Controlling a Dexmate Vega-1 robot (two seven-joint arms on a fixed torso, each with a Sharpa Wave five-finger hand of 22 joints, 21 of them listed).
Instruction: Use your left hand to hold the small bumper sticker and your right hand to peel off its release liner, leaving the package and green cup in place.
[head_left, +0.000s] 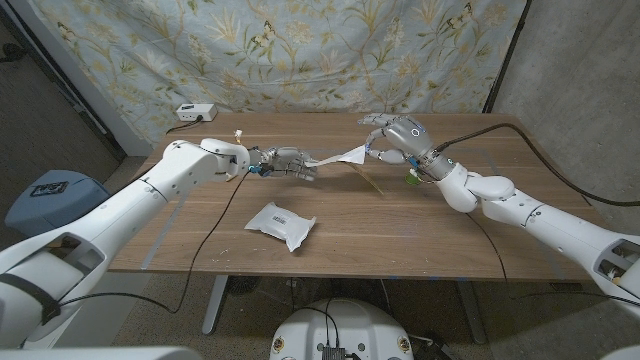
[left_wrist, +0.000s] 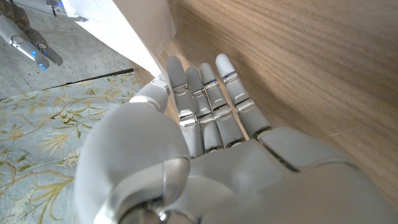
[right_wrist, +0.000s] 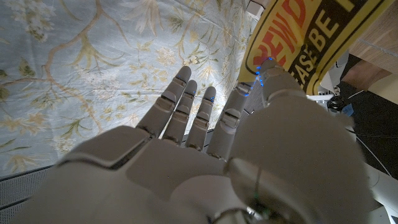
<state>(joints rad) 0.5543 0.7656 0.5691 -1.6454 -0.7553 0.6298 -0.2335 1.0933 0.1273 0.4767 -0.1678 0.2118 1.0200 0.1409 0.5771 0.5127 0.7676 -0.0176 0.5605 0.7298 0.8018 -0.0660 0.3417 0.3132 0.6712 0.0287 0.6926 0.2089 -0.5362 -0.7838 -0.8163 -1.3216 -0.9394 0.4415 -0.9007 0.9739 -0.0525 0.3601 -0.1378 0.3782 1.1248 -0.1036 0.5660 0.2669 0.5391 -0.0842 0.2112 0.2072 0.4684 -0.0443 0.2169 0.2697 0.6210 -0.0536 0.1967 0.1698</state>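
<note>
Hands — left and right — each pinch the sticker; package lies sealed.

**Floral backdrop behind a wooden table**

A pale blue floral curtain hung across the top of the frame. Bare grey wall filled the upper right. The wooden table stood mid-frame on a grey concrete floor.

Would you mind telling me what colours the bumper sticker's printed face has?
Yellow with a black band and red lettering, clearest in the right wrist view: bumper sticker.
</note>
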